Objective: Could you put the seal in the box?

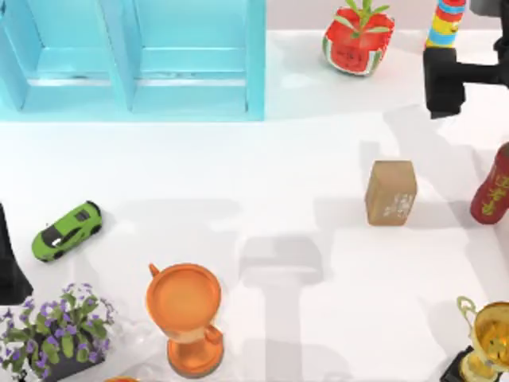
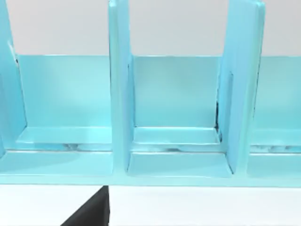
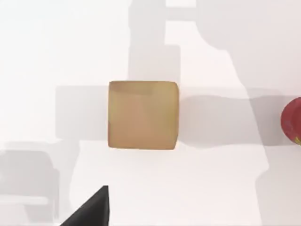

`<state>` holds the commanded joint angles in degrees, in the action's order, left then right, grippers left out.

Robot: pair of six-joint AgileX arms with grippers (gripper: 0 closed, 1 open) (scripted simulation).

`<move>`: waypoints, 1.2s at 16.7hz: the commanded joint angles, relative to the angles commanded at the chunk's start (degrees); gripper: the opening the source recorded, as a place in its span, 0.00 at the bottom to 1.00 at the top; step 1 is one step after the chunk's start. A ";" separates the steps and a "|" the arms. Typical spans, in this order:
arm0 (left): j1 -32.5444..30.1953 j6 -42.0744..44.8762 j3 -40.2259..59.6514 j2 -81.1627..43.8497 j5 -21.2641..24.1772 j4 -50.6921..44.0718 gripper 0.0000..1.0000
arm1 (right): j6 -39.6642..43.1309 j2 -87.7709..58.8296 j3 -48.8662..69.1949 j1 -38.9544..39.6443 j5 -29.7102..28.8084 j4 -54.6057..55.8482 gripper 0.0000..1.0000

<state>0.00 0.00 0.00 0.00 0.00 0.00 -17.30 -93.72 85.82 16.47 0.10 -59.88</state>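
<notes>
A glossy white table is spreading across the whole scene, catching bright light from above. Soft grey shadows are falling across its middle and right side. A pale wall is showing behind it.

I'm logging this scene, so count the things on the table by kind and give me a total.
Seal: 1
Box: 1
Toy car: 1
Potted plants, purple flowers and watermelon pot: 2
Cups, orange goblet and gold trophy: 2
Red bottle: 1
Striped toy: 1
Total: 9
</notes>
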 joint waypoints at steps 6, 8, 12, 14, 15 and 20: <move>0.00 0.00 0.00 0.00 0.00 0.00 1.00 | -4.49 -25.04 22.87 4.27 0.03 -15.54 1.00; 0.00 0.00 0.00 0.00 0.00 0.00 1.00 | -5.27 -29.13 26.53 5.02 0.03 -18.24 1.00; 0.00 0.00 0.00 0.00 0.00 0.00 1.00 | -5.60 -30.85 28.04 5.33 0.03 -19.39 1.00; 0.00 0.00 0.00 0.00 0.00 0.00 1.00 | -5.60 -30.85 28.04 5.33 0.03 -19.39 1.00; 0.00 0.00 0.00 0.00 0.00 0.00 1.00 | -5.54 -30.76 27.89 5.02 0.05 -19.26 1.00; 0.00 0.00 0.00 0.00 0.00 0.00 1.00 | -5.60 -31.73 22.14 5.34 0.03 -12.74 1.00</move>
<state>0.00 0.00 0.00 0.00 0.00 0.00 -22.90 -125.45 107.95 21.82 0.13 -72.61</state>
